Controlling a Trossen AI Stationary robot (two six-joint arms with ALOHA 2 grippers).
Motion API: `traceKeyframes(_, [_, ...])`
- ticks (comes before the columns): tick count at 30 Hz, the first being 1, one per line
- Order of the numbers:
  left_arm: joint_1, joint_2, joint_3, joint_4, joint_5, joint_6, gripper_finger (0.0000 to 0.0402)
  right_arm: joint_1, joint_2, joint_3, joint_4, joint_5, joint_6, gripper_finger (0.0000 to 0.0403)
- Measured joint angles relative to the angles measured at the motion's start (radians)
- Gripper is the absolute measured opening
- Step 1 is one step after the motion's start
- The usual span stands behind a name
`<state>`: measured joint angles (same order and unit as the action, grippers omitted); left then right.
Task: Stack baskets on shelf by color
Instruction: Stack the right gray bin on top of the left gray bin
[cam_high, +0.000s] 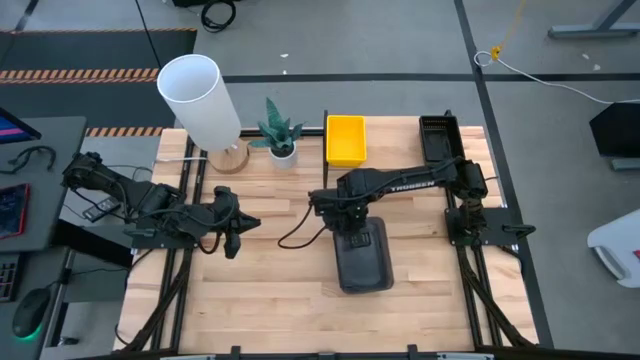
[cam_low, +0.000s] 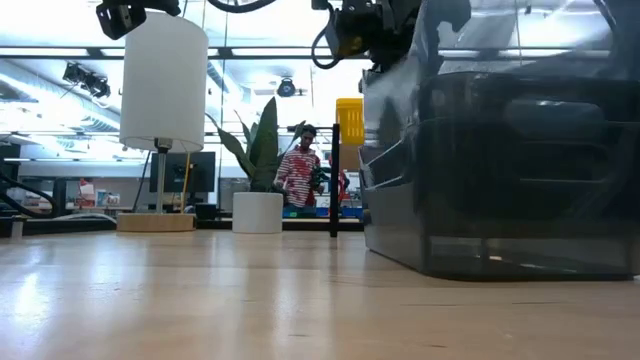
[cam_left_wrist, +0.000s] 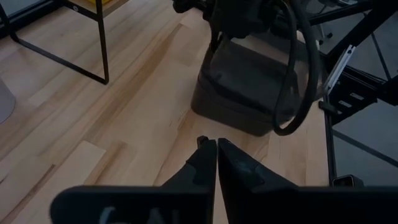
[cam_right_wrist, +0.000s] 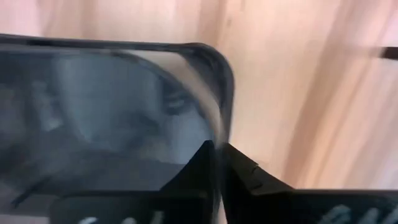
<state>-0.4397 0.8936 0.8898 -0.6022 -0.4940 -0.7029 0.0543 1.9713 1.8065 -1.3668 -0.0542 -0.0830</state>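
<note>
The right gripper (cam_high: 352, 236) sits over the far short end of the grey basket (cam_high: 363, 262), near the middle of the bench (cam_high: 270, 300). In the right wrist view its jaws are pressed nearly together with the basket's thin rim wall (cam_right_wrist: 214, 93) between them, so they are pinching that rim. The basket rests flat on the bench, as the low view shows, with its long axis running from the near edge toward the far edge, roughly in line with the shelf behind it.

The shelf (cam_high: 400, 160) stands along the far edge, beyond the grey basket. A yellow basket (cam_high: 346, 139) sits on its left part and a black basket (cam_high: 439, 137) on its right part, leaving the gap between them free. That gap lies ahead and to the right of the held end, so the move likely needed is a lift and a carry away from the near edge.

The left gripper (cam_high: 232, 228) hangs over bare wood well to the left of the grey basket, jaws closed on nothing. The right arm is clearly the nearer one.

A lamp (cam_high: 200, 100) and a potted plant (cam_high: 280, 133) stand left of the shelf.
</note>
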Motion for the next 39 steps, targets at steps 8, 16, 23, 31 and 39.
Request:
traceKeyframes(8, [0.0,0.0,0.0,0.0,0.0,-0.001,0.0006,-0.027,-0.012,0.0,-0.043,-0.067,-0.006,0.0009])
traceKeyframes(16, [0.0,0.0,0.0,0.0,0.0,-0.014,0.002,-0.029,-0.011,-0.006,0.02,-0.104,-0.049,0.001])
traceKeyframes(23, [0.0,0.0,0.0,0.0,0.0,-0.02,0.0009,-0.03,-0.009,-0.072,0.063,-0.109,-0.048,0.001])
traceKeyframes(31, [0.0,0.0,0.0,0.0,0.0,-0.02,0.0018,-0.03,-0.009,-0.143,0.104,-0.108,-0.011,0.0032])
traceKeyframes(39, [0.0,0.0,0.0,0.0,0.001,-0.027,0.0006,-0.03,-0.009,-0.105,0.038,-0.123,0.022,0.0113])
